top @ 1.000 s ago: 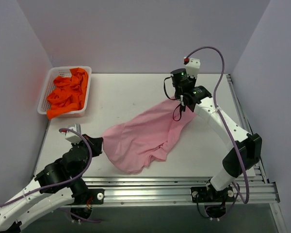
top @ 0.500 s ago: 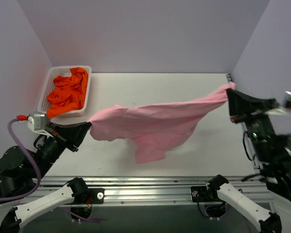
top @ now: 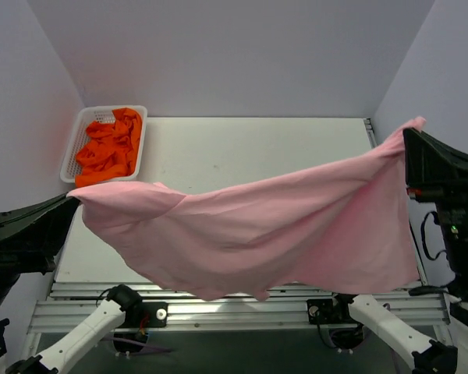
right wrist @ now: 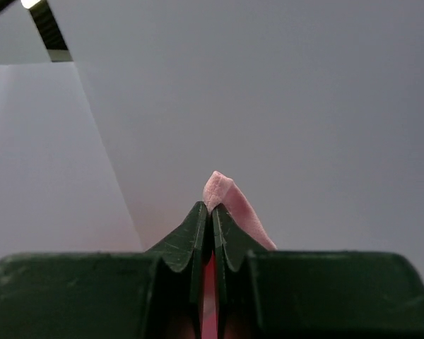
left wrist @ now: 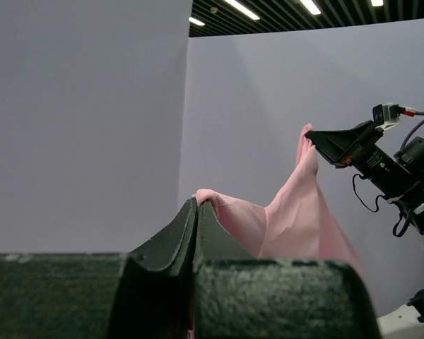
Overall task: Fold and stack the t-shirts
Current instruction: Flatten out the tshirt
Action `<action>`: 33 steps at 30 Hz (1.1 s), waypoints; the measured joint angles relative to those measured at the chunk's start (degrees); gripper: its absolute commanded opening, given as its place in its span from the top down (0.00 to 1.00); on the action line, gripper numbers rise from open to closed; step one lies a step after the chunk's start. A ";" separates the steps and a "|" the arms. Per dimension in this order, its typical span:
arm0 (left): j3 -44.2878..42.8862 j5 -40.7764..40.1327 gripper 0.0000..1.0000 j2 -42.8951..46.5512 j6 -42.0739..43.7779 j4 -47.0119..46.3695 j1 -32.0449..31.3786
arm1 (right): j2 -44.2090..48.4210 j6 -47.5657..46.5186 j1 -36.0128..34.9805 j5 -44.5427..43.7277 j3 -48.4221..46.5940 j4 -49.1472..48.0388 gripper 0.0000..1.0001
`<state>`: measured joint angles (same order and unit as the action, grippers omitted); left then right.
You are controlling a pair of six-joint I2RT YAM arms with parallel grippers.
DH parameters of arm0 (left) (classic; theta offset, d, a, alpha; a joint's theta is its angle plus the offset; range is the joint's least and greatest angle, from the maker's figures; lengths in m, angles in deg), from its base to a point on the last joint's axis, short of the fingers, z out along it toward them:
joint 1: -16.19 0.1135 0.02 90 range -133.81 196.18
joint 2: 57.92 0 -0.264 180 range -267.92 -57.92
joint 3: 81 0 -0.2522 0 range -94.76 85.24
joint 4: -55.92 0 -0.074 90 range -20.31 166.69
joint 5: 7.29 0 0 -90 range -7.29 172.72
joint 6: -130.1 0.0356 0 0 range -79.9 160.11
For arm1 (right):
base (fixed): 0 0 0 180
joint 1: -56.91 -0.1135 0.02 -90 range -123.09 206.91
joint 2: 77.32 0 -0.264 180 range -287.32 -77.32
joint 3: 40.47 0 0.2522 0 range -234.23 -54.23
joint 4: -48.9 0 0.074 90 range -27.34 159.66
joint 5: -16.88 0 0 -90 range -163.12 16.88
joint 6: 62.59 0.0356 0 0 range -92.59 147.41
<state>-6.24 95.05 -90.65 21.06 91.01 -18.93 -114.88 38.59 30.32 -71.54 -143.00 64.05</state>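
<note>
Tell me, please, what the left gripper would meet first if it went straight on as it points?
The pink t-shirt pinched in the left gripper comes first; beyond it, probably only the grey wall, though depth is unclear.

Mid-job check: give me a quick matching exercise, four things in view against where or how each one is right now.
Things:
1. pink t-shirt
2. orange t-shirts
3. basket
4. left gripper

States:
A. white, at the far left corner of the table
B. shut on the pink t-shirt
C. heaped in the basket
D. spread out in the air

Pairs: 1-D, 2-C, 3-A, 4-B
</note>
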 measured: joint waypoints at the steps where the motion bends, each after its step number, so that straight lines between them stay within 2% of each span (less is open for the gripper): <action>1: -0.13 0.96 0.98 0.11 0.04 -0.76 2.29 | -2.38 0.24 0.04 -1.79 -1.11 0.94 1.00; 3: 0.81 1.99 0.98 0.20 0.07 -1.84 5.77 | -7.13 0.72 0.07 -5.64 -2.47 2.58 1.00; 7: 8.61 1.03 0.98 -0.15 -0.07 -4.42 8.44 | -15.69 1.42 0.33 -14.23 -2.12 6.27 1.00; 12: 22.56 -3.52 0.98 -6.47 -1.95 -10.91 11.87 | -26.43 4.00 0.37 -26.03 4.94 6.69 1.00; 16: 31.89 -8.52 0.98 -19.78 -2.97 -19.23 12.15 | -39.63 6.80 1.88 -32.46 12.02 4.50 1.00; 19: 31.32 -12.09 0.98 -38.88 -2.23 -24.79 12.74 | -55.39 9.73 5.49 -33.88 13.11 3.06 1.00; 22: 21.00 -13.60 0.95 -61.68 -1.42 -25.53 14.62 | -72.26 13.00 10.08 -34.34 5.95 5.20 0.41; 23: 15.26 -13.66 0.83 -69.07 -1.51 -24.41 15.58 | -78.60 13.68 11.56 -34.91 0.31 7.54 0.04; 25: 1.38 -13.18 0.62 -83.14 -1.84 -20.61 17.75 | -89.72 14.29 13.81 -36.37 -12.13 9.27 0.00; 26: -4.55 -13.00 0.39 -88.43 -2.12 -19.28 18.88 | -93.81 14.47 14.64 -37.11 -17.46 10.64 0.00; 28: -13.40 -13.16 0.25 -95.23 -2.69 -15.80 20.96 | -99.43 14.51 16.28 -38.64 -26.93 13.00 0.00; 31: -20.28 -14.56 0.24 -97.66 -3.15 -11.41 23.23 | -99.80 14.40 17.62 -40.68 -31.39 14.16 0.00; 33: -21.18 -15.26 0.24 -95.82 -3.19 -11.47 23.58 | -96.59 14.34 17.86 -41.44 -29.07 12.81 0.00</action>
<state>-27.42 79.80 -186.47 17.87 79.53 4.66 -211.47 52.93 48.18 -112.98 -172.07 76.85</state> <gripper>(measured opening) 0.757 0.998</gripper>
